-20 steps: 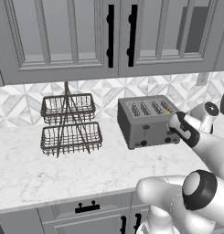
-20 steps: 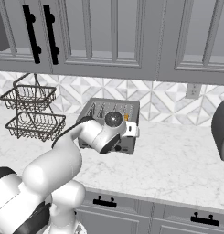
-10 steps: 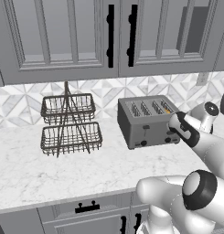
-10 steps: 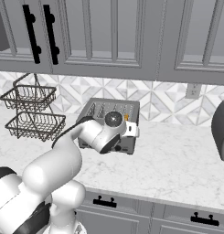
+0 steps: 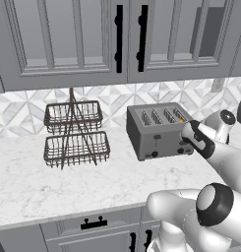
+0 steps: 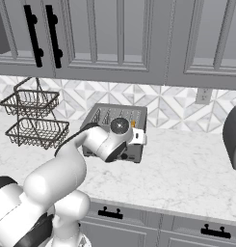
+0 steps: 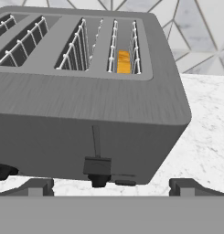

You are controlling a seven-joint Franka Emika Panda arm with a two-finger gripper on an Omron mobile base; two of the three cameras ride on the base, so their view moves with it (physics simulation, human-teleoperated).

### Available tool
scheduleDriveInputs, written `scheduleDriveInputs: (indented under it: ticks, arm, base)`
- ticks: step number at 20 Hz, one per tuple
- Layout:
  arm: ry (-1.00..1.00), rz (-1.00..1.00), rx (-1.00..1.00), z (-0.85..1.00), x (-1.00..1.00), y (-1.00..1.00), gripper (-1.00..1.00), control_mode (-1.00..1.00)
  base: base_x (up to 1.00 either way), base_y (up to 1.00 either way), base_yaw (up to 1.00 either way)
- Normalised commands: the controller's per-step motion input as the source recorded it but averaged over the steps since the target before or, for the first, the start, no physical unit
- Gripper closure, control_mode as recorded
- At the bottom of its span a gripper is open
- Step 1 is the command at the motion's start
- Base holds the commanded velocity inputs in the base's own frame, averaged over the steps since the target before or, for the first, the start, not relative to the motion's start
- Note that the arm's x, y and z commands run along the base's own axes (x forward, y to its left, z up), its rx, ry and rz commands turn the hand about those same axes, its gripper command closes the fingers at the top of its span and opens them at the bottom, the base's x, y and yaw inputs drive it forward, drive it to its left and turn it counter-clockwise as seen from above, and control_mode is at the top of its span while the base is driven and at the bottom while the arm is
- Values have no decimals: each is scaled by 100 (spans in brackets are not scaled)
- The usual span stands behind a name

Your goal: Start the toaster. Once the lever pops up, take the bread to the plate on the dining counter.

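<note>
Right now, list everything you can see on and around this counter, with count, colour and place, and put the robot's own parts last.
toaster: one, dark grey, on the worktop against the backsplash, lever low on its front face
bread: one, golden-orange, down in the end slot of the toaster
basket rack: one, dark wire, two tiers, left of the toaster
worktop: one, white marble, under it all
upper cabinets: grey with black handles, above the backsplash
outlet: one, pale, on the backsplash right of the toaster
dark appliance: one, at the right edge, cut off
gripper: one, dark tips, open, in front of the toaster's lever side
</note>
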Motion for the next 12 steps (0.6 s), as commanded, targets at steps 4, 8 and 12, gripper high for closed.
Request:
scheduleDriveInputs:
  ticks: [4, 8, 12]
  arm:
    - [0, 0, 0, 0, 0, 0, -100, -100]
    - [0, 0, 0, 0, 0, 0, -100, -100]
    - [0, 0, 0, 0, 0, 0, -100, -100]
  base:
    - [0, 0, 0]
    - [0, 0, 0]
    - [0, 0, 0]
